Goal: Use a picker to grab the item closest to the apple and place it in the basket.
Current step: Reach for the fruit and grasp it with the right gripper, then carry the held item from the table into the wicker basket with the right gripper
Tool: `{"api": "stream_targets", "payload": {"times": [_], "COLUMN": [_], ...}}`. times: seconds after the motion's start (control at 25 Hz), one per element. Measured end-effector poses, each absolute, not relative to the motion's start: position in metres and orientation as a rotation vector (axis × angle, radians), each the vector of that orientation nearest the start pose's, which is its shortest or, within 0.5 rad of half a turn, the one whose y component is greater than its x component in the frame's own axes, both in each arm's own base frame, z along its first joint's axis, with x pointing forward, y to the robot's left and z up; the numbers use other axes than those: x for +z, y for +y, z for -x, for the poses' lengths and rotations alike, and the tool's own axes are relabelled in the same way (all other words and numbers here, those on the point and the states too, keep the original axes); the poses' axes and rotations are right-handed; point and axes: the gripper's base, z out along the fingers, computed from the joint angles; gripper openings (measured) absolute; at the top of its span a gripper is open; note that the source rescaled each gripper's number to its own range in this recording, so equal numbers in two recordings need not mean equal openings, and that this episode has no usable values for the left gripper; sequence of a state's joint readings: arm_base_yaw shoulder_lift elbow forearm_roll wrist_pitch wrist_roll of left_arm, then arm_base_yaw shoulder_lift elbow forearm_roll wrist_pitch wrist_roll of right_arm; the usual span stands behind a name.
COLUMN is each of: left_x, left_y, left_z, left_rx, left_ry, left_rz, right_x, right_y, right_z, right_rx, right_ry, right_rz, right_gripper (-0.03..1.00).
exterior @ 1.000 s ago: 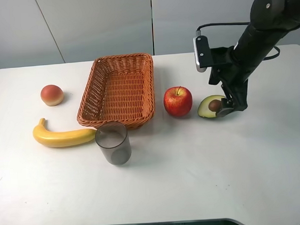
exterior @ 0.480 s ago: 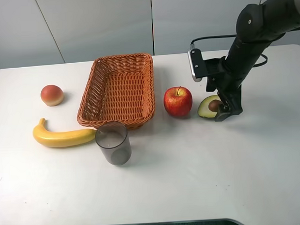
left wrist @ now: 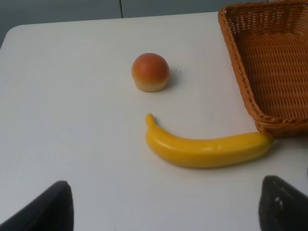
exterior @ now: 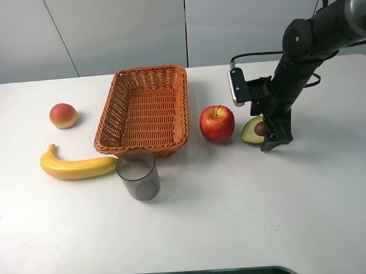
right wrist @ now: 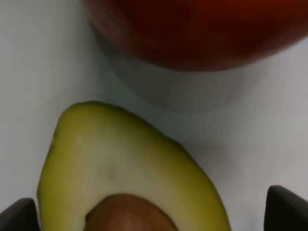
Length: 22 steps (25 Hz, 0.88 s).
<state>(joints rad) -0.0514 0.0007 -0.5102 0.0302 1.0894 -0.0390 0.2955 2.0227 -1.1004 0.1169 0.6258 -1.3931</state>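
— How far along is it?

— Early, I'd say. The right gripper (exterior: 272, 137) is down at the table, and the avocado half (exterior: 254, 130) lies cut side up between its fingers. The wrist view puts the fingertips at the far edges with the fruit in the gap, so the jaws stand wide and nothing is gripped yet.

— Is that the right item?

— Yes. The avocado half lies just beside the apple (exterior: 217, 123), nearer to it than anything else. Closing, lifting, carrying and dropping are all left. The basket (exterior: 147, 108) has nothing in it.

— What's in the way?

— The apple, mainly. It sits just past the avocado from the gripper, and the basket is beyond that, so the carry probably needs height to clear the apple and the basket's rim.

— Anything else?

— A dark cup (exterior: 138, 174) touches the basket's corner, well away from the gripper. A banana (exterior: 76, 168) and a peach (exterior: 63, 115) lie farther off, on the basket's far side. The left gripper (left wrist: 163, 211) hangs wide above them, holding nothing.
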Motion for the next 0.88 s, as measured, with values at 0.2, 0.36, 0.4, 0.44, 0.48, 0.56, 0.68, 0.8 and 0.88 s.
{"api": "stream_targets", "payload": {"times": [0.2,0.36,0.4,0.44,0.48,0.56,0.68,0.8,0.88], "left_x": [0.2778,0.2778,0.2778,0.2778,0.2778,0.2778,0.2778,0.2778,0.2778], "left_y": [0.0028,0.0028,0.0028,0.0028,0.0028,0.0028,0.0028,0.0028,0.0028], "left_z": [0.0071,0.0071,0.0071,0.0071,0.0071,0.0071,0.0071,0.0071,0.0071], "left_rx": [-0.020,-0.020,-0.020,-0.020,-0.020,-0.020,-0.020,-0.020,-0.020], "left_ry": [2.063,2.063,2.063,2.063,2.063,2.063,2.063,2.063,2.063], "left_rz": [-0.011,-0.011,-0.011,-0.011,-0.011,-0.011,-0.011,-0.011,-0.011], "right_x": [0.0936,0.0936,0.0930,0.0921,0.0921,0.0925,0.0922,0.0922,0.0922], "right_y": [0.1086,0.1086,0.1086,0.1085,0.1085,0.1085,0.1085,0.1085,0.1085], "right_z": [-0.3360,-0.3360,-0.3359,-0.3359,-0.3359,-0.3364,-0.3363,-0.3363,-0.3363], "right_rx": [0.013,0.011,0.012,0.012,0.012,0.010,0.010,0.010,0.010], "right_ry": [2.107,2.105,2.106,2.106,2.106,2.106,2.111,2.111,2.111], "right_rz": [2.161,2.164,2.165,2.169,2.169,2.167,2.163,2.163,2.163], "right_gripper": [1.00,0.84,0.58,0.17,0.00,0.04,0.04,0.04,0.04]}}
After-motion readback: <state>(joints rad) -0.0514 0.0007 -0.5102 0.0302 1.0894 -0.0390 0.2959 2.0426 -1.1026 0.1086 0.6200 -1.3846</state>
